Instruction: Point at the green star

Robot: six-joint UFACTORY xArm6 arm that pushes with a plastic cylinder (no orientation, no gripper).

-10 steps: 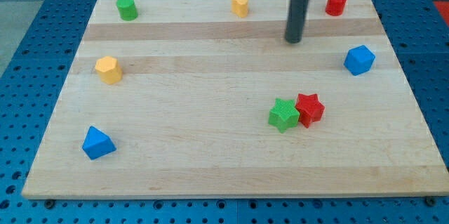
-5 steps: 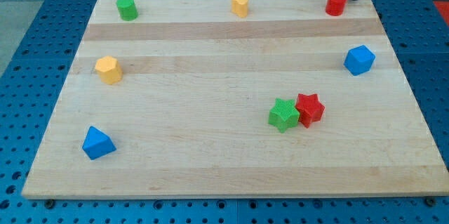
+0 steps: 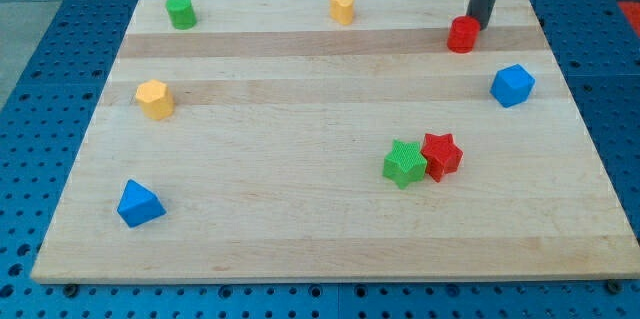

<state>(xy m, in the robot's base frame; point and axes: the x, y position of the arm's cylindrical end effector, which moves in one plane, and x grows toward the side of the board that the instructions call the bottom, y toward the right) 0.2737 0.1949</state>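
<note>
My tip (image 3: 479, 23) touching red cylinder (image 3: 462, 35); green star (image 3: 403, 163) abuts red star (image 3: 441, 154).

Bright even light, soft shadows, sharp focus

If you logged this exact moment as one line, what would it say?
task: point at green star | my tip: touching red cylinder, top right | green star: beside red star, far from tip

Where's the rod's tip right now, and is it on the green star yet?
My tip: against the red cylinder, at the view's top right.
Green star: not reached; it sits well below, touching the red star.
</note>
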